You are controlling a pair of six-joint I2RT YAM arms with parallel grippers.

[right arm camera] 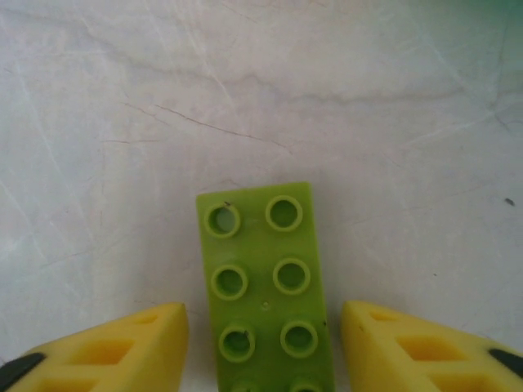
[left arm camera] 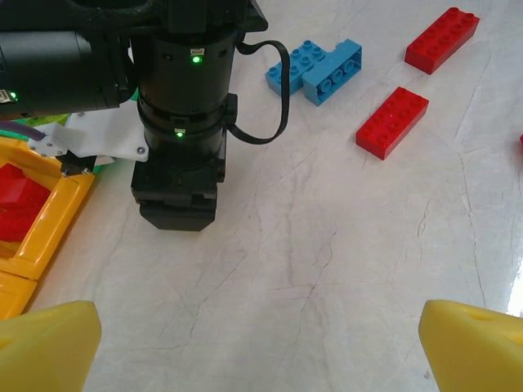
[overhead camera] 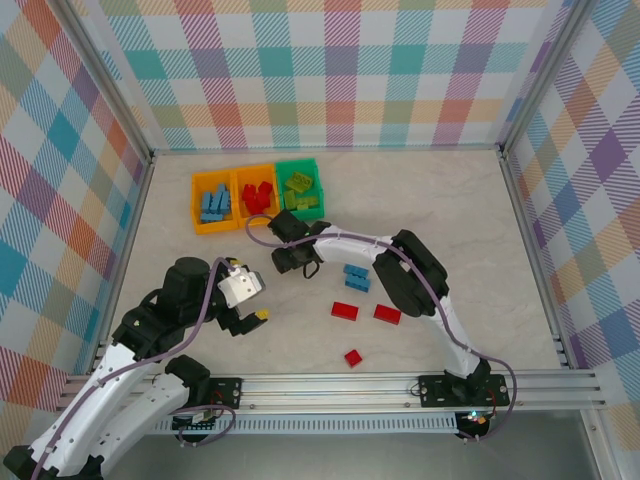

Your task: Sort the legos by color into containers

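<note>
A lime green, studded, rectangular plastic brick (right arm camera: 265,286) lay at the lower middle of the right wrist view, studs toward the camera, between the yellow jaws of the right gripper (right arm camera: 261,313). Thin slivers of tabletop showed on both sides of the brick, so whether the jaws pressed on it could not be told.

In the top view, three small open plastic bins stood joined in a row at the upper left. The left orange bin (overhead camera: 197,205) held blue bricks, the middle orange bin (overhead camera: 256,170) red ones, and the green bin (overhead camera: 298,163) green ones.

Below the bins, on the pale marbled tabletop (overhead camera: 450,220), a pair of blue bricks (overhead camera: 357,277) lay touching near the centre. A red brick (overhead camera: 344,311), a second red brick (overhead camera: 387,314) and a smaller red brick (overhead camera: 353,357) lay lower down.

The left gripper (left arm camera: 257,327) hung at the lower left, its jaws wide apart with nothing between them.
</note>
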